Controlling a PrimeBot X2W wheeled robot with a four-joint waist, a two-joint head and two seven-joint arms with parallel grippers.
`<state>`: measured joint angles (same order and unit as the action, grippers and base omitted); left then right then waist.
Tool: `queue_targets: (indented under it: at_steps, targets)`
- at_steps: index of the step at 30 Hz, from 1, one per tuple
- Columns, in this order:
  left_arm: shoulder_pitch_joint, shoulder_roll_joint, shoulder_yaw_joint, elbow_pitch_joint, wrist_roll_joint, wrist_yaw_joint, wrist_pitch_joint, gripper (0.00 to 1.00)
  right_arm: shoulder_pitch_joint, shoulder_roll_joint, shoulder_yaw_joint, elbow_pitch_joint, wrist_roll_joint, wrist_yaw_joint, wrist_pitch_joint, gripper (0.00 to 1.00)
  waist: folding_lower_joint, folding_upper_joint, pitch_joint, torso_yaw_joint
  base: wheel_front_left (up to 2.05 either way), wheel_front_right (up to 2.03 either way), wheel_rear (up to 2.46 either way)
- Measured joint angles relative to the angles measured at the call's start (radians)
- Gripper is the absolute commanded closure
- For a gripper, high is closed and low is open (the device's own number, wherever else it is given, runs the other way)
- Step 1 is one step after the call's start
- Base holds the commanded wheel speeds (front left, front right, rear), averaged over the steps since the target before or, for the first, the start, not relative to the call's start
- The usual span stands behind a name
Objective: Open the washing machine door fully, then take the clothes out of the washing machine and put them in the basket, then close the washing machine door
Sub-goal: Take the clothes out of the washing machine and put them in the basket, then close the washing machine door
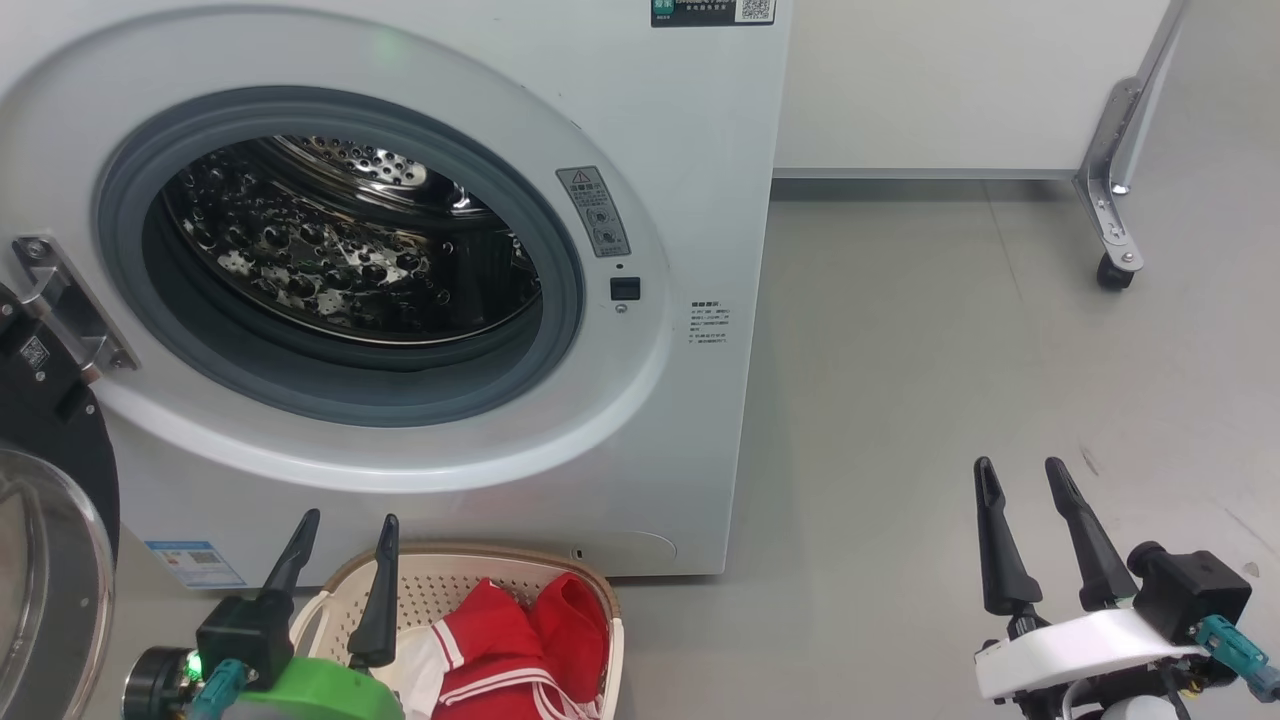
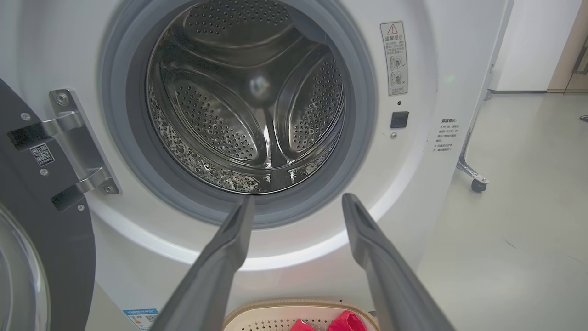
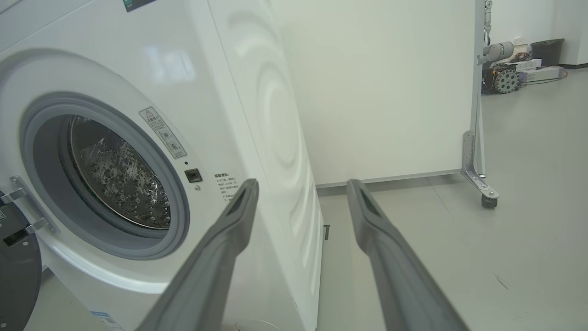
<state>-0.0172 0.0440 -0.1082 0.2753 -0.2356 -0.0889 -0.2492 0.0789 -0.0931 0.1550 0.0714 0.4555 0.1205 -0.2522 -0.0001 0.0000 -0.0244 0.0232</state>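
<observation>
Though empty, left tool (image 1: 350, 518) and right tool (image 1: 1020, 466) agape.

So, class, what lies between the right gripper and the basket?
Only bare grey floor. The head view shows it: nothing stands between the right gripper and the basket, which holds the red clothes.

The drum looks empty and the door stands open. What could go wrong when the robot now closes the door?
1. The left gripper hovers open above the basket, in front of the washing machine. The washing machine door, hinged on the left, may strike that arm as it swings shut.
2. The door is glossy and curved at its edge, so a pushing finger may slip off and leave it unlatched.
</observation>
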Motion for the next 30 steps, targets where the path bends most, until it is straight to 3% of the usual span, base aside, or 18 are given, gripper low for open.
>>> queue_targets:
  at_steps: [6,30]
  targets:
    - [0.019,0.0,0.0,-0.026,0.0,0.0,0.0,0.0,0.017,-0.004,-0.025,0.052,-0.021,-0.044,0.0,0.0,0.0,0.0,-0.005,-0.002,0.0,0.0,0.0]
    - [0.063,0.0,-0.02,-0.063,0.0,0.0,0.0,0.0,0.016,0.001,-0.026,0.063,-0.021,-0.044,0.0,0.0,0.0,0.0,-0.007,-0.001,0.0,0.0,0.0]
